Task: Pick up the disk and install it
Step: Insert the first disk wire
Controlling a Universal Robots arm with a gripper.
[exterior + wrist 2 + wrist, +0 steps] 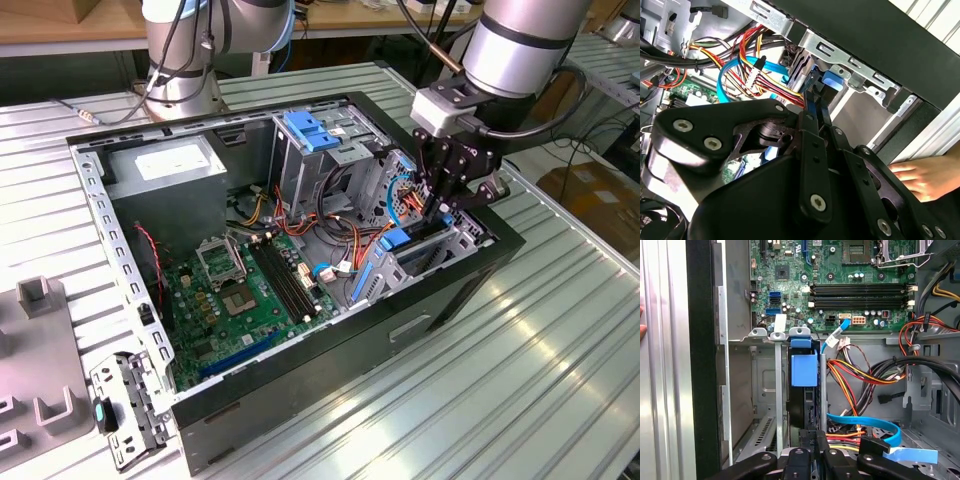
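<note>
The disk (398,241) stands on edge in the drive bay at the corner of the open computer case (300,400) on the exterior view's right, its blue rails showing between the bay's metal walls. My gripper (441,206) reaches down onto its upper end. In the first wrist view the disk (804,371) sits between two upright silver guides, with the gripper (815,441) closed on its near edge. In the second wrist view the black fingers (812,125) meet around the disk's edge.
Bundles of coloured cables (860,375) and a flat blue cable (870,427) lie beside the bay. The motherboard (250,290), a silver cage with a blue clip (315,130) and a grey labelled box (165,165) fill the case. A person's hand (925,175) rests outside the case wall.
</note>
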